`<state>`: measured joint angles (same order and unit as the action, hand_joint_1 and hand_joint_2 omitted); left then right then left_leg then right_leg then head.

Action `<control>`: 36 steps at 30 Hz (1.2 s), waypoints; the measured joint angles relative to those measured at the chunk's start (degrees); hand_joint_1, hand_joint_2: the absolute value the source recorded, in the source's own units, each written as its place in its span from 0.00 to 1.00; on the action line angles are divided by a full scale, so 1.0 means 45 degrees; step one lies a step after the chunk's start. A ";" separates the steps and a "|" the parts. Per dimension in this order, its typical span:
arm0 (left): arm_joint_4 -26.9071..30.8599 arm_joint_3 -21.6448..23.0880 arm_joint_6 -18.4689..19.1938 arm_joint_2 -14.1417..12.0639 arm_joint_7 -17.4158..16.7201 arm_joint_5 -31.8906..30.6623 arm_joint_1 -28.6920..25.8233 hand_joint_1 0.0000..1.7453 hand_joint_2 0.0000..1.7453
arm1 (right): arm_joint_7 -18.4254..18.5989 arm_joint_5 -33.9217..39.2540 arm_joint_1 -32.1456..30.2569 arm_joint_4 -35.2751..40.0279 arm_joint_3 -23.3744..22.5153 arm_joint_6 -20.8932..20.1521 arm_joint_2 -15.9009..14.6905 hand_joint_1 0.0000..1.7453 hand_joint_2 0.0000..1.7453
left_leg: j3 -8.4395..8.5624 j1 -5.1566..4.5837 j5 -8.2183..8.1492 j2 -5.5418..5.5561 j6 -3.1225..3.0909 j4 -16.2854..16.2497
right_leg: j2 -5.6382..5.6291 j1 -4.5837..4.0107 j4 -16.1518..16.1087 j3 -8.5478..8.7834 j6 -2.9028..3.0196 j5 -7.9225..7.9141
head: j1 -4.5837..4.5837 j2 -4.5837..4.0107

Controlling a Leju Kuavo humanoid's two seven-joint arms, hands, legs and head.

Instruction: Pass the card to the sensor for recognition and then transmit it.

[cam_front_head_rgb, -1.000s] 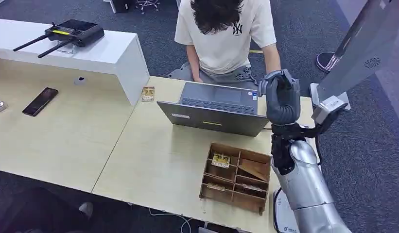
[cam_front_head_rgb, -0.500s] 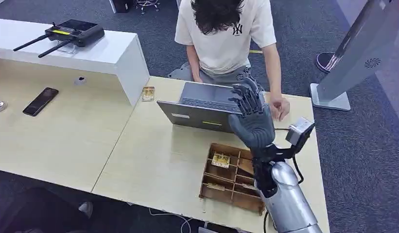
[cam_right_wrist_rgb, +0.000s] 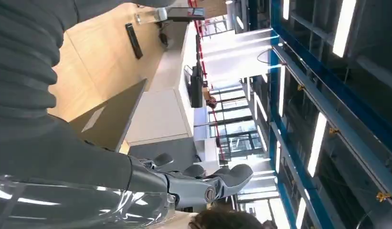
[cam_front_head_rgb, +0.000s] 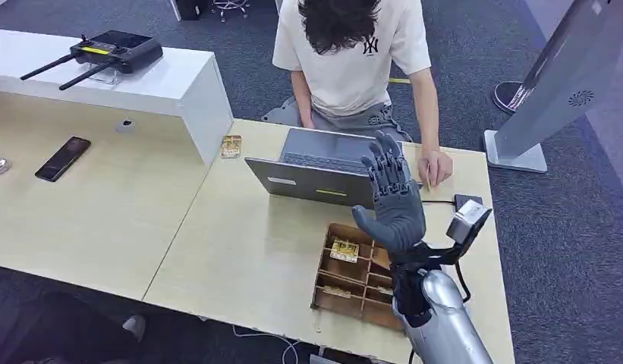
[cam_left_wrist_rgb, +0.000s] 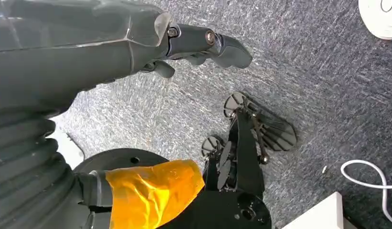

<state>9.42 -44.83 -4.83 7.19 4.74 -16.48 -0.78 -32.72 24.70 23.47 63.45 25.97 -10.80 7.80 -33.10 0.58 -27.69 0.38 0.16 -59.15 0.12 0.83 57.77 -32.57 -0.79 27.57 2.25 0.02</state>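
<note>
- While I watched the head view, the table (cam_front_head_rgb: 240, 250) carried a laptop (cam_front_head_rgb: 331, 171), a person opposite.
- My right hand (cam_front_head_rgb: 391, 201) stood raised above the wooden tray (cam_front_head_rgb: 366, 277), fingers spread, holding nothing.
- A card (cam_front_head_rgb: 344, 250) lay in the tray's compartment.
- My left hand (cam_left_wrist_rgb: 198, 45) hung over carpet; it was open and empty.

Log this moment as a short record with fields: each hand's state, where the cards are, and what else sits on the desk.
right hand: raised above the wooden tray, fingers spread, holding nothing
left hand: hangs over grey carpet, nothing in it
wooden tray: near desk edge, divided into compartments
card in tray: lies in an upper-left compartment
second card: on the desk beside the white counter
laptop: open, facing the person
person: seated across the desk, one hand resting by the laptop
phone: dark, on the left desk
</note>
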 joint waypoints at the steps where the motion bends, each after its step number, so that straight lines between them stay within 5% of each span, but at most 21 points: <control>1: 0.0000 -0.0005 0.0000 0.0005 0.0000 0.0005 0.0000 0.00 1.00 | 0.0069 0.0054 -0.0071 0.0108 0.0000 0.0000 -0.0020 0.00 1.00 | 0.0000 0.0000 0.0000 0.0000 0.0000 0.0000 | 0.0000 0.0000 0.0000 0.0000 0.0000 0.0000 | 0.0000 0.0000; 25: 0.0000 -0.0155 0.0000 -0.0015 0.0000 0.0160 -0.0015 0.00 1.00 | 0.1744 0.0141 -0.1271 0.0549 0.0291 -0.0685 -0.1166 0.00 1.00 | -0.0002 0.0000 -0.0001 -0.0001 0.0000 0.0000 | 0.0000 0.0000 -0.0002 0.0000 0.0000 0.0000 | 0.0000 0.0000; 36: 0.0000 -0.0248 -0.0019 -0.0054 0.0000 0.0146 -0.0020 0.00 1.00 | 0.1497 0.0165 -0.1379 0.0681 0.0519 -0.0452 -0.1608 0.00 1.00 | -0.0001 -0.0001 -0.0001 -0.0002 0.0000 0.0000 | 0.0000 0.0001 -0.0002 0.0001 0.0000 0.0000 | 0.0000 0.0000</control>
<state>9.42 -45.94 -4.92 6.95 4.74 -15.82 -0.87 -25.99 25.44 17.27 66.51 28.30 -12.83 0.57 -33.10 0.58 -27.69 0.37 0.16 -59.15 0.12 0.83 57.76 -32.57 -0.79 27.57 2.25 0.02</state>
